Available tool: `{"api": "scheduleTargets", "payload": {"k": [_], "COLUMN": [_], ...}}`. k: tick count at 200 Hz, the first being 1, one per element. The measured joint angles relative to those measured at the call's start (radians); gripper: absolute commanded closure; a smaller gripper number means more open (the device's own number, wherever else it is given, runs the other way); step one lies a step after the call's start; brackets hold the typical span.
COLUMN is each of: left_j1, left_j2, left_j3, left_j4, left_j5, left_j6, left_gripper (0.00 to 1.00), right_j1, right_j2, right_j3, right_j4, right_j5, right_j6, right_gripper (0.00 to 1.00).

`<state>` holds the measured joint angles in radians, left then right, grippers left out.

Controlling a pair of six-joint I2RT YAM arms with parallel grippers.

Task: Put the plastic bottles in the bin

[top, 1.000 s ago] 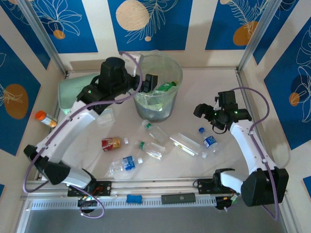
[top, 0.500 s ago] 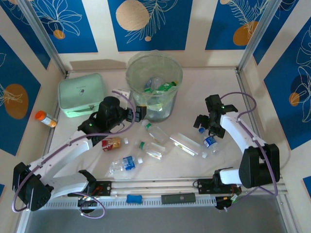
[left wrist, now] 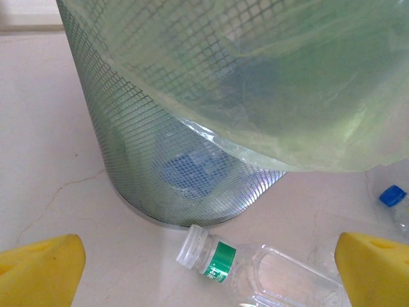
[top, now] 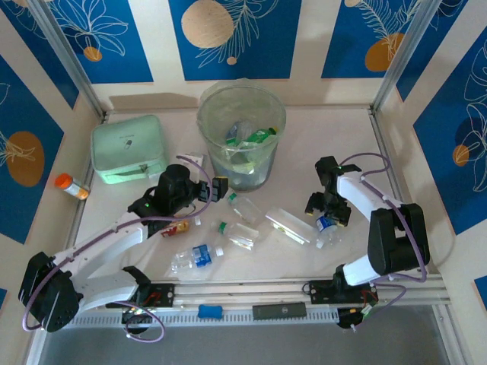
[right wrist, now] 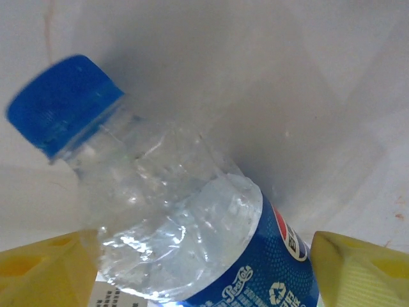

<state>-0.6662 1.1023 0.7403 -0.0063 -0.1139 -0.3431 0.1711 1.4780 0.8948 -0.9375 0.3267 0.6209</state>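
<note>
The bin (top: 242,144) stands at the back centre with several bottles inside; its mesh wall (left wrist: 192,147) is close in the left wrist view. My left gripper (top: 221,190) is open, well above the table beside the bin, its yellow fingertips (left wrist: 38,268) either side of a clear bottle with a white cap and green band (left wrist: 255,272), not touching it. My right gripper (top: 326,215) is open, straddling a crumpled blue-capped, blue-labelled bottle (right wrist: 192,243) that lies on the table. More bottles lie between the arms: a clear one (top: 237,234), a flattened one (top: 288,225), a blue-labelled one (top: 199,255) and a red-orange labelled one (top: 176,225).
A mint green zip case (top: 128,158) lies left of the bin. An orange-capped vial (top: 70,185) rests by the left wall. The blue-capped bottle (left wrist: 392,195) sits to the right of the left gripper. Walls close in the table on three sides.
My left arm came down from the bin's rim to beside the bin, still well above the table. My right gripper dropped and moved nearer, onto the blue-labelled bottle.
</note>
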Motion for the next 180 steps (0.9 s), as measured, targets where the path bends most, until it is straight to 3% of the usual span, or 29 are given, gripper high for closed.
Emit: {"api": "scheduleTargets", "payload": {"k": [79,149,180], "left_j1": [0.0,0.016,0.056], "left_j2": [-0.025,-0.071,-0.09], "left_j3": [-0.023,-0.069,-0.099], "left_j4": [0.022,0.034,0.044], "left_j5": [-0.06,-0.108,-0.107], "left_j6": [0.0,-0.014,-0.053], "left_gripper": [0.0,0.0,0.0], "right_j1": [0.0,0.02,0.026], "right_j2": [0.069,0.078,0.078], "right_j3": [-0.009,-0.01,-0.01], "right_j4": [0.005,0.021,0.029], "right_j5": [0.005,0.026,0.042], "right_j6": [0.0,-0.011,-0.019], "right_gripper": [0.15,0.31,0.46]}}
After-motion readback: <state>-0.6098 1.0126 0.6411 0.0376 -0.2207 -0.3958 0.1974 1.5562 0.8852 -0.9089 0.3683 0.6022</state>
